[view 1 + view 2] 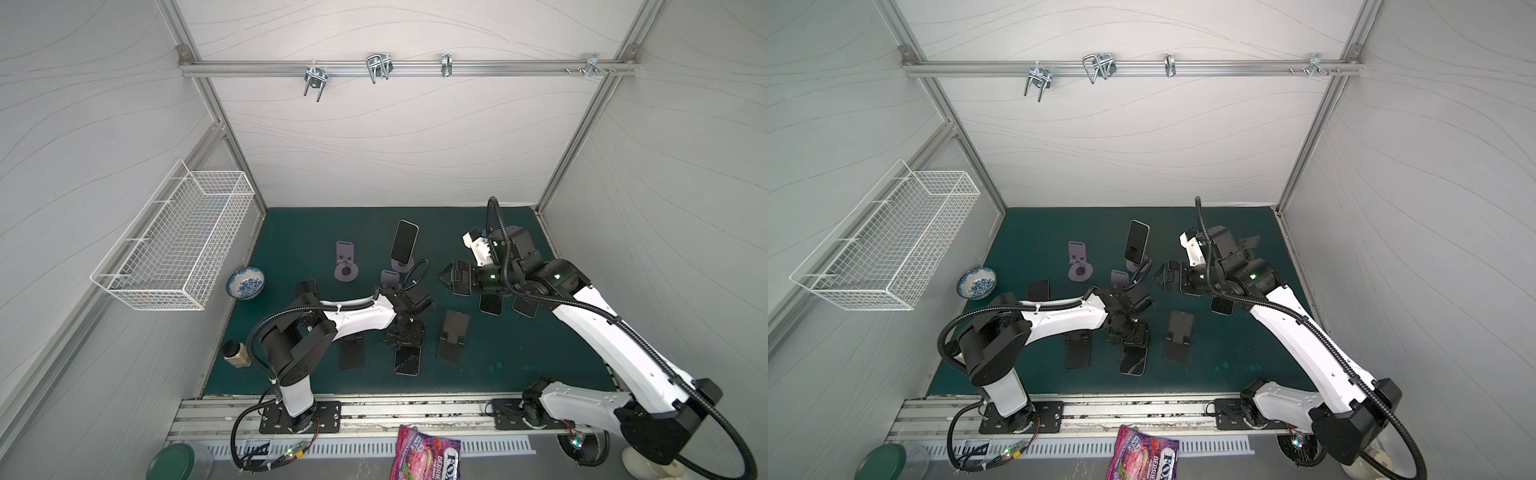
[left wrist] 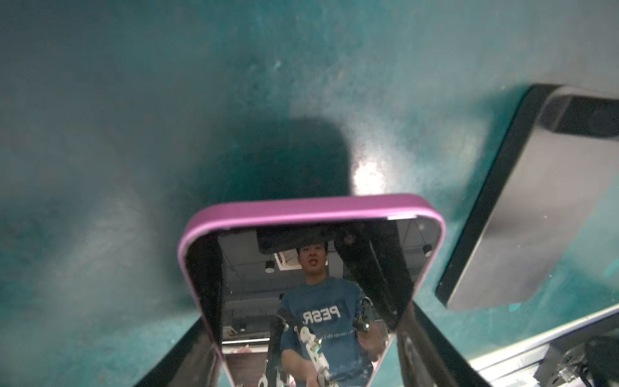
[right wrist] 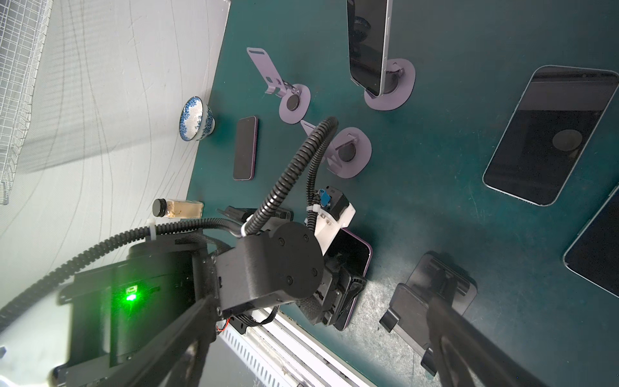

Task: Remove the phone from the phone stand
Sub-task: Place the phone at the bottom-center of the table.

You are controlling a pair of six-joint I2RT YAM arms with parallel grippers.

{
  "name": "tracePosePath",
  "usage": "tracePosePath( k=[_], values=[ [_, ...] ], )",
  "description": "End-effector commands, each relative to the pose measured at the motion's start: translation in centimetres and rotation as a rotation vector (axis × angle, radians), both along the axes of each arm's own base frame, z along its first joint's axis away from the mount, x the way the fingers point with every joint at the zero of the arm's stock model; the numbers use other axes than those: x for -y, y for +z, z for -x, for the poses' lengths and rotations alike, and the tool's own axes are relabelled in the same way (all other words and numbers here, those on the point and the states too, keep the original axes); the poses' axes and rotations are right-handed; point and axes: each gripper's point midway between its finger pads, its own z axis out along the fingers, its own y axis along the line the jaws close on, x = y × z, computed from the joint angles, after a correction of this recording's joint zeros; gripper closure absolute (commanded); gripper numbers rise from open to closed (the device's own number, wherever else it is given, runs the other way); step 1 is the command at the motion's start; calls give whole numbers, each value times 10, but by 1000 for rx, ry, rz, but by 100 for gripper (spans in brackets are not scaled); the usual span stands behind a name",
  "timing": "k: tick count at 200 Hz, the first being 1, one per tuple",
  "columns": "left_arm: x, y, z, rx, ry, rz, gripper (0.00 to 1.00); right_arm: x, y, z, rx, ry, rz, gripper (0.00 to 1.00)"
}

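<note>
Here, a purple-rimmed phone with a glossy dark screen is clamped by the left gripper, while the right gripper is held spread.

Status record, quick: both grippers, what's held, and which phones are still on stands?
left gripper: shut on purple-edged phone
right gripper: open, holding nothing
still on stand: dark phone, upright on lilac stand at the back
unloaded: bare lilac stand; second bare stand, partly behind the left arm's cable
</note>
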Motion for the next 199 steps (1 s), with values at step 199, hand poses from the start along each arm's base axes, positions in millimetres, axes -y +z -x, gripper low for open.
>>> tracePosePath(
  k=[199],
  values=[
    [-14,1,-5,62,19,-41,25,-15,-12,12,-93,-23,-129,1]
  ],
)
